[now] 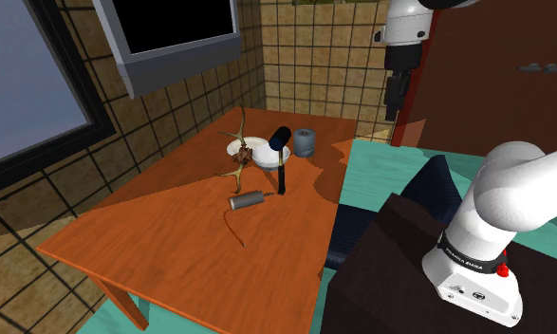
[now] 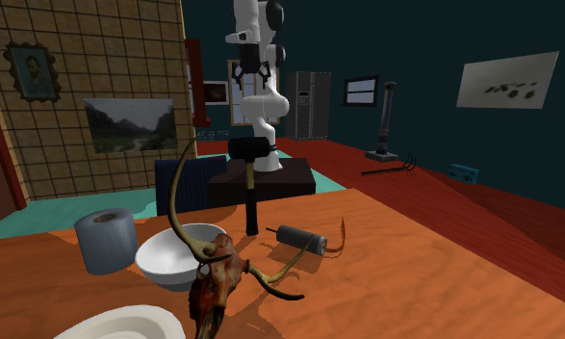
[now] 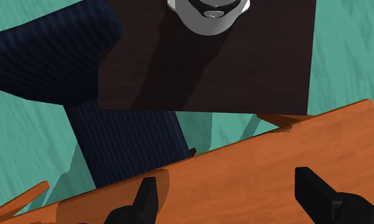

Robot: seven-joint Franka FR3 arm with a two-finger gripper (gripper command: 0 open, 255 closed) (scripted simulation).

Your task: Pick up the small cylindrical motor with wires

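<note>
The small grey cylindrical motor (image 1: 247,200) lies on its side near the middle of the orange table (image 1: 172,247), with a thin wire curling from it toward the table's front. In the second exterior view the motor (image 2: 301,238) lies right of the antlered skull, its wires bent up at its end. My black gripper (image 1: 393,112) hangs high above the table's edge nearest the stand, far from the motor, pointing down. It shows up high in the second exterior view too, gripper (image 2: 248,75). In the wrist view the gripper (image 3: 230,194) is open, nothing between its fingers (image 3: 146,198), over the table's edge (image 3: 274,165).
A black mallet (image 1: 281,161) leans by a white bowl (image 1: 257,152), with a grey cup (image 1: 306,141) and an antlered skull (image 1: 236,163) close behind the motor. A white plate (image 2: 126,325) lies nearest the second exterior camera. A dark blue chair (image 3: 115,127) stands between table and stand (image 3: 204,57).
</note>
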